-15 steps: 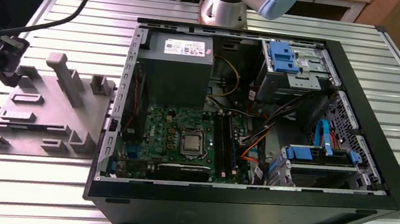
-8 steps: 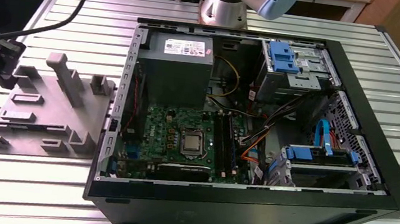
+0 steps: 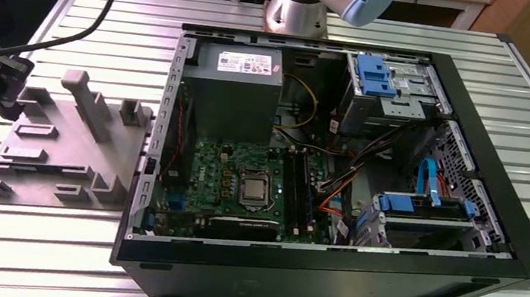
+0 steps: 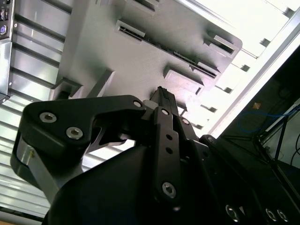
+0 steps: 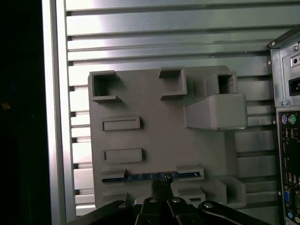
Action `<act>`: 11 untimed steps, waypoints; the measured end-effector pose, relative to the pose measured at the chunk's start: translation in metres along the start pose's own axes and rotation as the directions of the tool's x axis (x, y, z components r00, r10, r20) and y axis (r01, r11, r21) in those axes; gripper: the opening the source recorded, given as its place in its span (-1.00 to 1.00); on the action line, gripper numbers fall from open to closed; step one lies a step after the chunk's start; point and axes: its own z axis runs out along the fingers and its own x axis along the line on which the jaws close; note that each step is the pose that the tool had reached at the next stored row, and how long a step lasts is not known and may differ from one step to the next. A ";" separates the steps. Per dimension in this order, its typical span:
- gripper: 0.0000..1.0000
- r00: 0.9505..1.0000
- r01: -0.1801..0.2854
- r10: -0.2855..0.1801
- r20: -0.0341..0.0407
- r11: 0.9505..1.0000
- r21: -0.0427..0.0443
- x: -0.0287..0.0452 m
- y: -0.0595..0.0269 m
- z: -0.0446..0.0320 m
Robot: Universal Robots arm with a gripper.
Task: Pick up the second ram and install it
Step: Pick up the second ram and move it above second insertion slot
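Note:
The second ram [image 5: 150,176] stands on edge in a slot of the grey fixture [image 5: 154,117], showing as a thin blue strip between two raised blocks. My gripper [image 5: 161,183] hangs right over the strip's middle, some way above the fixture. Its black fingers [image 4: 161,101] look pressed together with nothing between them. In the exterior view the gripper [image 3: 7,93] is above the fixture's [image 3: 54,162] edge at the exterior view's left. The open computer case [image 3: 334,164] lies to the right, with its green motherboard [image 3: 241,183] and black memory sockets [image 3: 295,189] exposed.
The fixture carries a tall angled post [image 3: 85,102] and several raised pockets. The case's back panel [image 5: 288,117] stands close beside the fixture. Cables [image 3: 58,35] trail across the slatted metal table [image 3: 54,244] behind the gripper, and the arm's base [image 3: 296,6] stands at the far side.

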 end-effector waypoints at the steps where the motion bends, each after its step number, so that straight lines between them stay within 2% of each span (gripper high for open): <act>1: -0.80 1.000 0.000 0.000 0.000 1.000 0.000 0.0000 0.0000 0.0000; 8: -0.80 1.000 0.000 0.000 0.000 1.000 0.000 0.0000 0.0000 0.0002; 11: -0.80 1.000 0.003 -0.003 0.000 1.000 0.000 0.0001 -0.0001 0.0026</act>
